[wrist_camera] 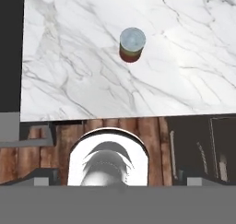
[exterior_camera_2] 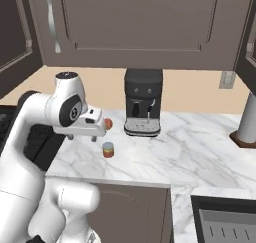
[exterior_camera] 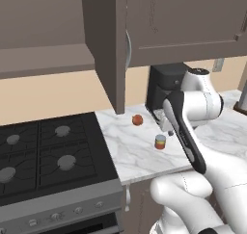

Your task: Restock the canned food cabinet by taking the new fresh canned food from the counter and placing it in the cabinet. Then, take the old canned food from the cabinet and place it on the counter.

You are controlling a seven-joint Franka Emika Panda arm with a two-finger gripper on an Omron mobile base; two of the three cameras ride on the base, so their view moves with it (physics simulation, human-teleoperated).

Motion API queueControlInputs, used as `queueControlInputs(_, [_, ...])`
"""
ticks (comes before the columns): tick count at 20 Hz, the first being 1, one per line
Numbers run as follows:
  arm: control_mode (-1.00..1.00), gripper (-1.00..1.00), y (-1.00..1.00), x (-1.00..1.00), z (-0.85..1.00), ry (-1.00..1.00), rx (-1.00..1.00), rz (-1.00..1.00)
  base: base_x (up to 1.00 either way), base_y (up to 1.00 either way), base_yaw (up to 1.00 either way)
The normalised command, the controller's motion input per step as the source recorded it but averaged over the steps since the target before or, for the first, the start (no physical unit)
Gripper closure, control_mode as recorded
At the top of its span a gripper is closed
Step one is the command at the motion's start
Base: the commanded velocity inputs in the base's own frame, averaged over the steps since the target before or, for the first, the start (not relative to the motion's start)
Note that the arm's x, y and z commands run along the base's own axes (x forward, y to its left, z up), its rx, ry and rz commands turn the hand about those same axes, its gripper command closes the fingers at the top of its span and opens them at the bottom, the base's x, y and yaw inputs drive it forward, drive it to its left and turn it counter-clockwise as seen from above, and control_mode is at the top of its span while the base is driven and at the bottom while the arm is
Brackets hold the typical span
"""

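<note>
The new fresh canned food stands upright on the white marble counter, not far from its front edge. It has an orange-red label, a yellowish band and a grey lid. My gripper hangs open high above the counter, well above the can and short of it, not touching it. In the hand view the can lies ahead, above centre. The dark wall cabinet is overhead; its inside is hidden. The old canned food is out of view.
A round red fruit lies behind the can. A black coffee machine stands at the wall. The black stovetop is left of the counter. A pale cylinder on a brown base stands far right.
</note>
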Motion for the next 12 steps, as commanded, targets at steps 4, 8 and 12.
queueControlInputs(4, [-1.0, -1.0, -0.06, 0.6, -0.67, 0.0, 0.0, 0.0, 0.0, 0.0, 0.0])
queueControlInputs(8, [-1.0, -1.0, -0.16, 0.57, -0.5, 0.0, 0.01, 0.0, 0.0, 0.0, 0.0])
queueControlInputs(12, [-1.0, -1.0, -0.07, 0.55, -0.39, 0.0, 0.01, -0.01, 0.0, 0.0, 0.0])
